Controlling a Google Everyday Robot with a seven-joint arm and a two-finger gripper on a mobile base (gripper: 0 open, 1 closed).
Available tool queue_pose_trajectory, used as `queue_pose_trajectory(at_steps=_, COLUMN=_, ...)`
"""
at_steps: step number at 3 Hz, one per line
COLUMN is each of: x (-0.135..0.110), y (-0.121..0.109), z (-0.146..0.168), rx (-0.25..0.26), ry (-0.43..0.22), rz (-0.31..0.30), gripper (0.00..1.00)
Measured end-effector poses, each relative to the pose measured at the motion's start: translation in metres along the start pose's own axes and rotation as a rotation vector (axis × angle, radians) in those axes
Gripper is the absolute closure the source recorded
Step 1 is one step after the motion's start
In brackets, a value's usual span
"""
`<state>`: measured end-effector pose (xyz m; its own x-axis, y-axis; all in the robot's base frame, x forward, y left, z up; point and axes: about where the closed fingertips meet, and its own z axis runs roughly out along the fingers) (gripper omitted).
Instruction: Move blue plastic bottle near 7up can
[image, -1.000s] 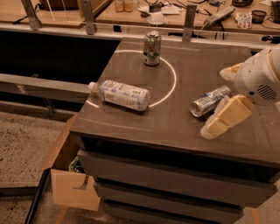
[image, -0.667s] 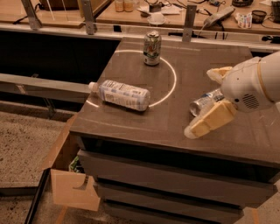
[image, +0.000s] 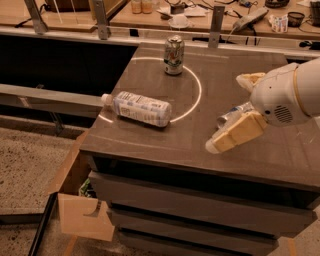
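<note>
The blue plastic bottle (image: 142, 108) is lying on its side at the left of the table (image: 150, 142), cap pointing left. The 7up can (image: 174, 55) is standing upright farther back, well apart. At right, the hand (image: 225, 111) is hovering wide open, gripping nothing, with 1 silver can (image: 234, 114) lying partly hidden behind it.

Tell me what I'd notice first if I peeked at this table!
The big white robot arm on the right grabs your eye, its gripper low over the table by a silver can lying down. Next comes the blue plastic bottle lying on its side at the left, then the 7up can standing at the back.
</note>
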<state>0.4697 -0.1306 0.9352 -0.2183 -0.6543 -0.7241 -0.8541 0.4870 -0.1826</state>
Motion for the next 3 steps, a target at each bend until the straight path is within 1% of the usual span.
queue_pose_trajectory(at_steps=1, x=0.002, y=-0.006, z=0.018, rx=0.025, ry=-0.025, rz=0.083, gripper=0.0)
queue_pose_trajectory(at_steps=2, x=-0.005, y=-0.017, z=0.044, rx=0.036, ry=-0.07, rz=0.116, gripper=0.0)
queue_pose_trajectory(at_steps=3, x=-0.01, y=-0.023, z=0.07, rx=0.029, ry=-0.106, rz=0.128, gripper=0.0)
